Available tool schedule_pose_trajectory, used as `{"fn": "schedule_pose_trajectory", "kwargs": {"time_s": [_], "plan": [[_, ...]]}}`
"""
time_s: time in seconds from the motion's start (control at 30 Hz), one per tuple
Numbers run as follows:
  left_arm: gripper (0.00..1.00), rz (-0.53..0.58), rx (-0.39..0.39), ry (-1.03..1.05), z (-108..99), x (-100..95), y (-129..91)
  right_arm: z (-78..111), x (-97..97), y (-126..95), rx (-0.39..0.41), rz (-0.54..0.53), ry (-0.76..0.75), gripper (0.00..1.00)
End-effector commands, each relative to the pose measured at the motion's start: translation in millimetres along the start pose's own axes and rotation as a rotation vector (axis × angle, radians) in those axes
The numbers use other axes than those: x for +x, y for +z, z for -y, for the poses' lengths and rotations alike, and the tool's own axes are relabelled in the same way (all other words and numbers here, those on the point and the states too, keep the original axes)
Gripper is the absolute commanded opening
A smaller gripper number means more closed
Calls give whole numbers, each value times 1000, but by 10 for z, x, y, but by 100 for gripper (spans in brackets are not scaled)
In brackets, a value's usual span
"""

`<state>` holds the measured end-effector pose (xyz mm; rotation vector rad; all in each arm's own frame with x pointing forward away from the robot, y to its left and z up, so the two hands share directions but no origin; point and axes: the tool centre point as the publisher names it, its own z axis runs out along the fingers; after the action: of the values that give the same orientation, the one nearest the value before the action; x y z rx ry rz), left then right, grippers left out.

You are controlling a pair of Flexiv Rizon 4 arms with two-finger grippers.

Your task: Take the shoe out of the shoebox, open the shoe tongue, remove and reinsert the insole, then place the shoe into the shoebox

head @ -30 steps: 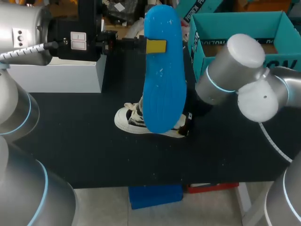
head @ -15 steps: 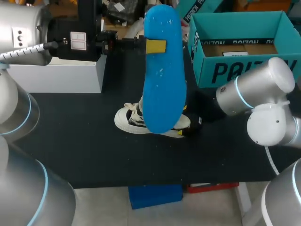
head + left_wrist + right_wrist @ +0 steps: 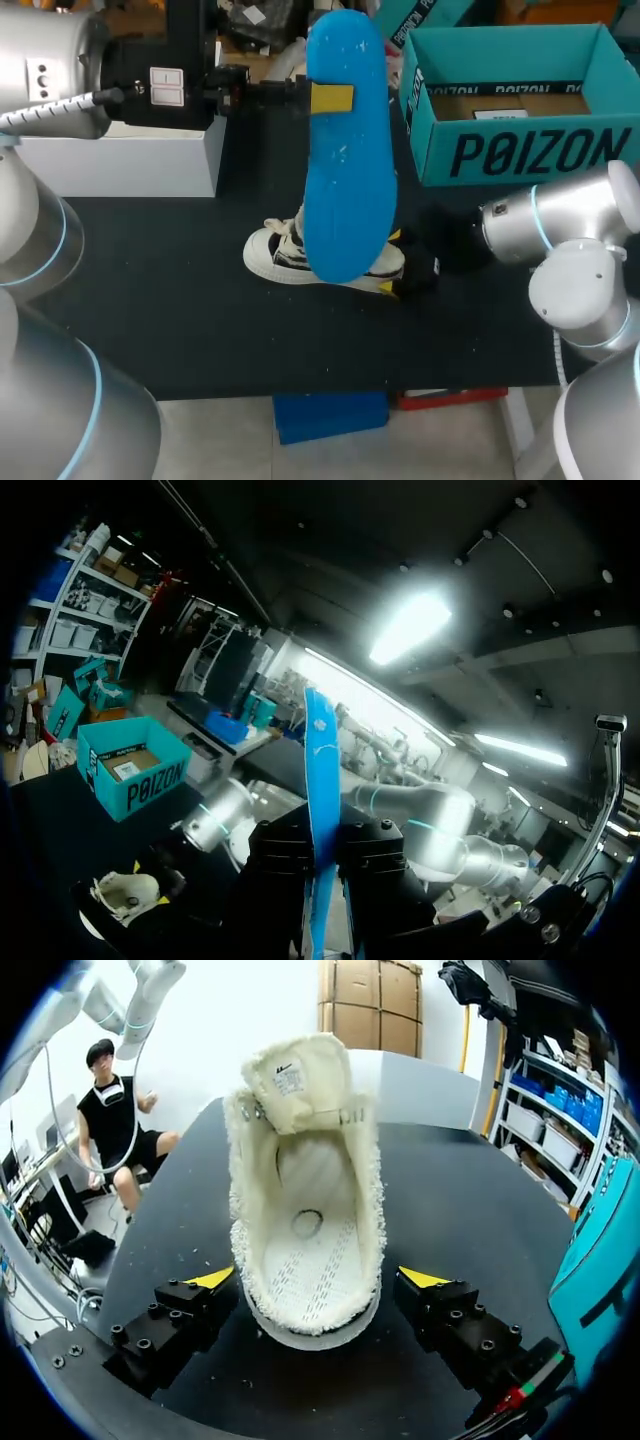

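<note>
A blue insole [image 3: 345, 150] hangs upright high above the table, and my left gripper [image 3: 331, 98] is shut on it near its upper end. In the left wrist view the insole [image 3: 320, 780] stands edge-on between that gripper's [image 3: 322, 880] black fingers. The white low-top shoe [image 3: 300, 260] lies on the black table [image 3: 150, 300], partly hidden behind the insole. My right gripper [image 3: 398, 263] is at the shoe's heel. Seen from the right wrist, the shoe [image 3: 305, 1230] has its tongue folded back and its inside bare. The heel sits between the open fingers of that gripper [image 3: 318, 1280], with gaps on both sides.
The teal shoebox [image 3: 520, 150] stands open at the back right, and also shows in the left wrist view as the shoebox [image 3: 130, 770]. A white box [image 3: 120, 160] sits at the back left. The table's front and left parts are bare.
My right arm has swung back to the right and lower, uncovering the shoebox's front. Its gripper stays open at the shoe's heel. The left arm and the insole have not moved.
</note>
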<state>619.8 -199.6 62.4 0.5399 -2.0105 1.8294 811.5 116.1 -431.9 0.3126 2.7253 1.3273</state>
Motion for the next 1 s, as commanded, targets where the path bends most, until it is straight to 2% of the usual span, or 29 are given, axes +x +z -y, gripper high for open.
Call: {"fn": "schedule_pose_trajectory", "kwargs": {"time_s": [0.03, 0.23, 0.57, 0.67, 0.77, 0.9, 1.0], "plan": [[0, 3, -4, -2, 16, -1, 21, 41, 14, 27, -70, -1, 1, 100], [0, 3, -4, -2, 16, -1, 21, 40, 15, 16, -56, -9, -2, 100], [0, 3, -4, -2, 16, -1, 21, 18, -29, -206, 19, 10, -7, 100], [0, 3, -4, -2, 16, -1, 21, -27, -46, -306, 99, -4, -15, 100], [0, 3, -4, -2, 16, -1, 21, -86, -71, -396, 270, -36, -7, 100], [0, 3, -4, -2, 16, -1, 21, -223, -150, -487, 477, -30, -29, 100], [0, 3, -4, -2, 16, -1, 21, -338, -215, -488, 601, -32, -37, 100]]}}
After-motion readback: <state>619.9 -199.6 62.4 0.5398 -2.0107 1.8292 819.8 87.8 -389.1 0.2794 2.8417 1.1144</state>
